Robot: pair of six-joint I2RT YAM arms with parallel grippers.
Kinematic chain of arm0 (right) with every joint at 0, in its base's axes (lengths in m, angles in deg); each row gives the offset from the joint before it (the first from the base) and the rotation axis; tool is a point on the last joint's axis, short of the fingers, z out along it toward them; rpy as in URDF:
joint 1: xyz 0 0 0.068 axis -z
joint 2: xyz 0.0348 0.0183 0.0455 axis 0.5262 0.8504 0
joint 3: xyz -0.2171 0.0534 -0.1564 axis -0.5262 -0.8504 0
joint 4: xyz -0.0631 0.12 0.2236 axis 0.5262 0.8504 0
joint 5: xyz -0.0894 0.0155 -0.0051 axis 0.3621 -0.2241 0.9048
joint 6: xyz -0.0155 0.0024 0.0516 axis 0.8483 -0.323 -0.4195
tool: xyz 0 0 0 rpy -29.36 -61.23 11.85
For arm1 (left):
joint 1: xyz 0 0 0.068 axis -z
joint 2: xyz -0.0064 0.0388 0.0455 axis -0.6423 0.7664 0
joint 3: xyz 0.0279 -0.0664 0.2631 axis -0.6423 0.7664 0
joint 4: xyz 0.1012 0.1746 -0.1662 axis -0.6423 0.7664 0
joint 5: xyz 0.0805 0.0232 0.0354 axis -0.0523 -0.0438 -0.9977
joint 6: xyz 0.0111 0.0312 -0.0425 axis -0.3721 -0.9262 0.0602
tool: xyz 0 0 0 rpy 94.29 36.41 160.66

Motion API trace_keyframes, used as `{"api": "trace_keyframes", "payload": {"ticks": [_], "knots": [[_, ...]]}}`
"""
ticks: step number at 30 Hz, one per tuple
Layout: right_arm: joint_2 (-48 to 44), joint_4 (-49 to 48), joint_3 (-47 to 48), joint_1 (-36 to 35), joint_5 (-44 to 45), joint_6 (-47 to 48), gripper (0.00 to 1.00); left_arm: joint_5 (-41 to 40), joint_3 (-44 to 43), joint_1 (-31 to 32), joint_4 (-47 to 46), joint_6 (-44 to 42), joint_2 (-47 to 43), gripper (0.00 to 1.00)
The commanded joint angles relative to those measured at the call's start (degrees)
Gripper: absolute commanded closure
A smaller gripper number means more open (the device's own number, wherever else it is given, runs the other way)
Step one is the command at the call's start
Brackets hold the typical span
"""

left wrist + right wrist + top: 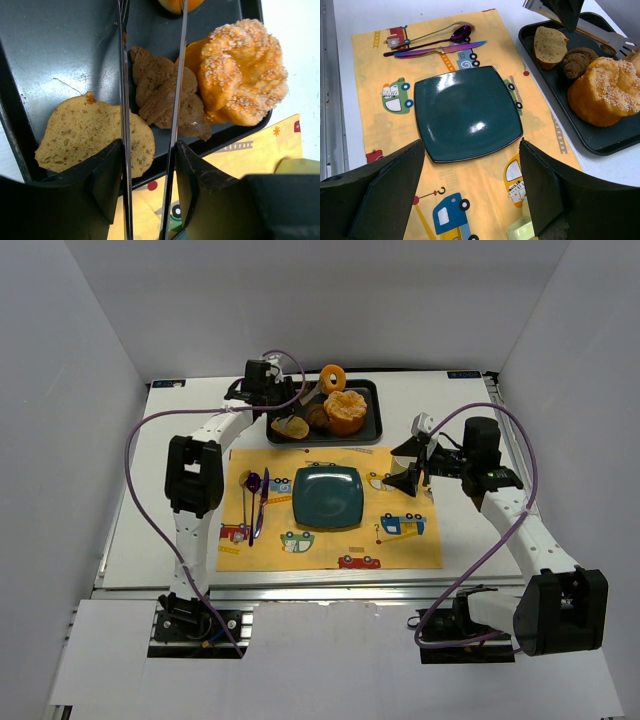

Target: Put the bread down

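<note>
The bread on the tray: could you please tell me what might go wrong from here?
The bread seems to sit at the near rim of the tray, so the tongs may push it off. Their arms cross the brown piece beside the seeded bun and might drag either along.

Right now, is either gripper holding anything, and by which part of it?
The left gripper holds metal tongs, its fingers pressing the outer sides of both arms partway along. The right gripper is open and holds nothing.
</note>
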State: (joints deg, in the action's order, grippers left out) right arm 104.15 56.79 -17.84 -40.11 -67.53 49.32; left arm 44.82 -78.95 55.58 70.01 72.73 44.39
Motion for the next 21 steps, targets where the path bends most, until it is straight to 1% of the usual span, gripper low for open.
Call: {"api": "trace_keyframes", "payload": {"ticks": [1,7,21], "knots": [[-0.6,-1.87,-0.54,0.54,-1.59,-0.8,0.19,0.67,-1.82,0.29,-2.68,1.26,-1.11,0.46],[-0.33,-1.87,-0.8,0.63,-1.59,-0.62,0.19,1.9,-1.65,0.29,-3.73,2.32,-0.58,0.45],[0.55,-2.22,-0.54,0.8,-2.03,-0.71,0.19,4.62,3.36,0.12,-8.3,4.16,-3.21,0.45]]}}
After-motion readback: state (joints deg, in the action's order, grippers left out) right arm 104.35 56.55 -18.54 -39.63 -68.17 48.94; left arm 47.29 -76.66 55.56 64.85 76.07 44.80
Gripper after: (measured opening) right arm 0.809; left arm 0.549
